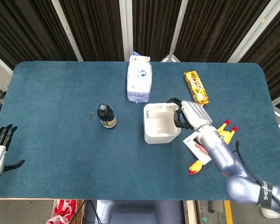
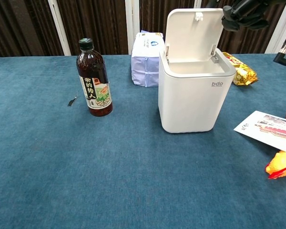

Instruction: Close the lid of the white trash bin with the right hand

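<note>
**White trash bin with lid raised, right hand at the lid's right edge**

White trash bin stands near the middle of the blue tabletop, a little right of centre. Its lid is still up, hinged at the far side and tilted slightly forward over the opening.

At the far left near edge, the left hand hangs beside the tabletop, holding nothing, its fingers straight and apart. Left of the bin a dark sauce bottle stands upright, with a small metal bit lying just left of it. Behind the bin, toward the far edge, lies a white wipes pack.

The right hand is just right of the bin, at the level of the lid's top. In the chest view its dark fingers curl beside the lid's upper right corner; whether they touch it I cannot tell. It grips nothing, and its fingers are bent yet apart.

Further right, a yellow snack bar lies at the far side, a printed card lies near the bin's right side, and a yellow rubber chicken rests partly under the card and the right arm.
</note>
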You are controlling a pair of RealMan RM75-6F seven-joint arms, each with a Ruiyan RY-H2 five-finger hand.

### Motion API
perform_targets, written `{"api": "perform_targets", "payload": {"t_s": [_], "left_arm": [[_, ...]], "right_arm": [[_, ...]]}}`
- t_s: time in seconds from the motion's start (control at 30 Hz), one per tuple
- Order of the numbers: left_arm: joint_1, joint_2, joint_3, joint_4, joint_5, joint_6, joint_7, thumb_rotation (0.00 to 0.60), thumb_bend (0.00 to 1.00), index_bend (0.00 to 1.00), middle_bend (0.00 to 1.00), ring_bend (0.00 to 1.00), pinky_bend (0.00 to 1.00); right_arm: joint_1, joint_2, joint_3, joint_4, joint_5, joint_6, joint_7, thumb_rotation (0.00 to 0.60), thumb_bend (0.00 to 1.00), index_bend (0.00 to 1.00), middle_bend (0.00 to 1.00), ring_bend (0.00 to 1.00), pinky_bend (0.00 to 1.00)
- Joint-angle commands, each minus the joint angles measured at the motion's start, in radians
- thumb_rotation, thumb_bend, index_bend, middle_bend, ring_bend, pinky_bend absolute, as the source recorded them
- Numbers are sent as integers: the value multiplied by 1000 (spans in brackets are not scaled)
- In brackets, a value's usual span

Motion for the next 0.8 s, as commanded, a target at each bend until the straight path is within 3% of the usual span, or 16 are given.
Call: {"api": "perform_targets", "payload": {"t_s": [0.03,0.3,0.8], "left_arm": [[0,1,0,-1,-1,0,1,600,0,0,0,0,0],[0,0,2,-6,-1,0,10,600,0,0,0,0,0],[3,-1,7,-10,7,10,21,600,0,0,0,0,0]], "right_arm": [[-5,27,-14,-30,-2,-13,1,600,778,262,744,878,830],[-34,73,-69,-114,-35,-38,7,600,778,262,744,878,830],[-73,24,-139,-138,-118,1,32,600,778,172,744,878,830]]}}
